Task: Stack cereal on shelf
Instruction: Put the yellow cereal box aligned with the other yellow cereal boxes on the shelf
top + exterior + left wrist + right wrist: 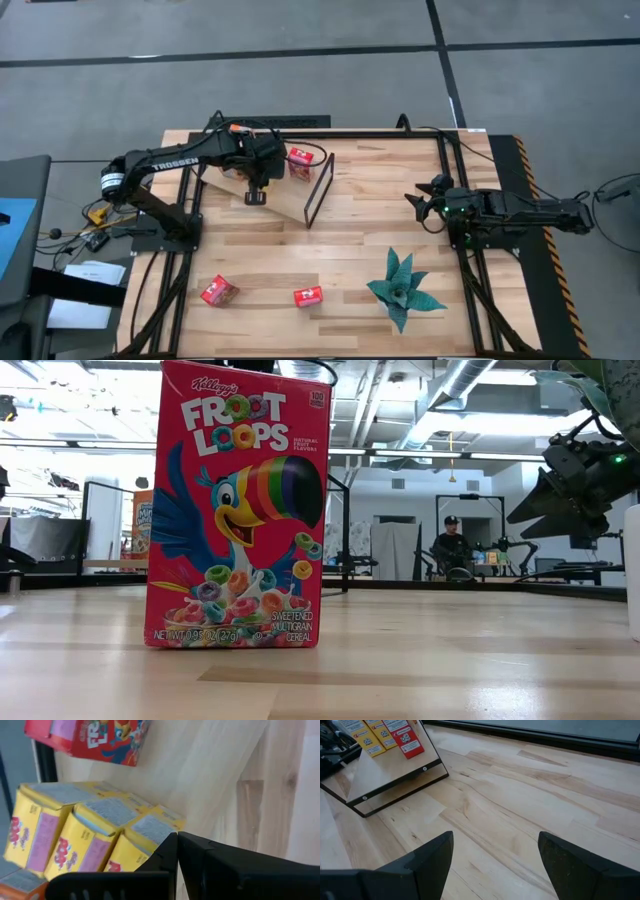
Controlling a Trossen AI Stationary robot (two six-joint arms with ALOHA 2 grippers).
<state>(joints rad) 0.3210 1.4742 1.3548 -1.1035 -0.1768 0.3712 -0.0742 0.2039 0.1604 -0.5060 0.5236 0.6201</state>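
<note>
The left gripper point(255, 196), jaws closed on nothing, hovers over the shelf point(285, 195) at the table's far left, beside a row of yellow cereal boxes point(75, 837) and a red box point(300, 163). Two more red boxes point(218, 291) point(307, 296) lie at the near edge. The right gripper point(420, 207) waits at the right, jaws wide and empty.

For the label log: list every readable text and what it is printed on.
"Kellogg's FROOT LOOPS", "SWEETENED MULTIGRAIN CEREAL": red cereal box, low view.
"TROSSEN": left arm, high view.
Yellow boxes on the shelf: red lettering, unreadable.
Two red boxes at the table's front: print too small.
</note>
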